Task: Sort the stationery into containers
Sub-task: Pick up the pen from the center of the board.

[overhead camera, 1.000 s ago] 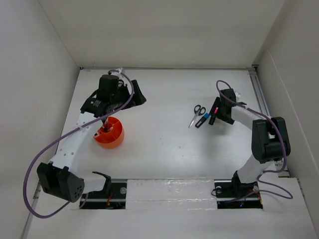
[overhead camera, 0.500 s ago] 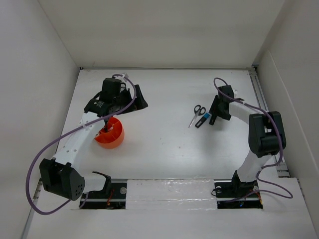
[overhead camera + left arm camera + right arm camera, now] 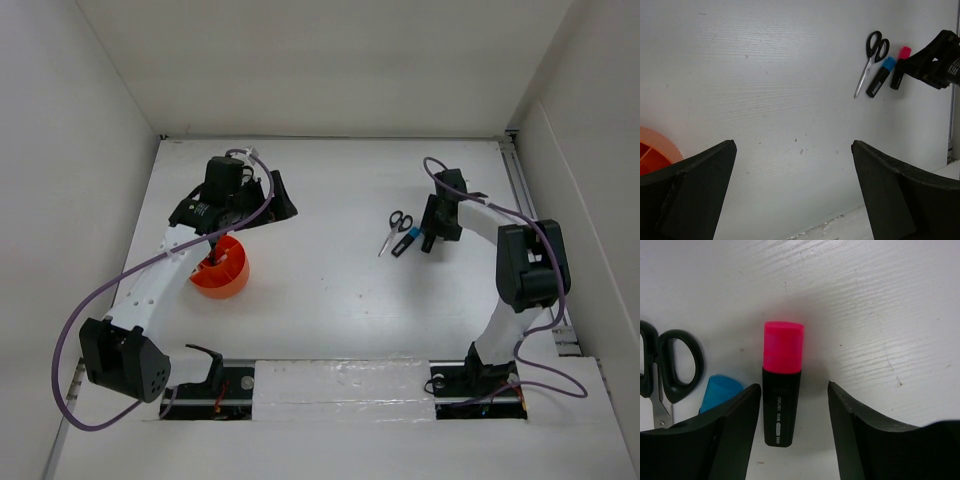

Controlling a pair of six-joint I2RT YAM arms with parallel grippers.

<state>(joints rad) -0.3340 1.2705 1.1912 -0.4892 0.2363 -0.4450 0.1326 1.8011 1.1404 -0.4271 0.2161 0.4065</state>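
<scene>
The pink highlighter [image 3: 782,375] lies on the white table, its black body between my right gripper's [image 3: 795,430] open fingers, closer to the left one. In the top view this gripper [image 3: 432,232] covers it. The blue highlighter [image 3: 405,242] and black-handled scissors [image 3: 393,230] lie just to its left, and both also show in the right wrist view, highlighter [image 3: 720,392] and scissors [image 3: 665,365]. The orange cup [image 3: 218,268] stands at the left with a thin dark item in it. My left gripper [image 3: 275,200] is open and empty, above the table beyond the cup.
The left wrist view shows the cup's rim [image 3: 652,155] at lower left and the scissors [image 3: 871,55], blue highlighter [image 3: 880,76] and pink highlighter [image 3: 900,67] far right. White walls enclose the table. A rail [image 3: 525,200] runs along the right edge.
My right gripper has shifted slightly towards the far side and settled over the pink highlighter. My left gripper moved a little and then stayed still.
</scene>
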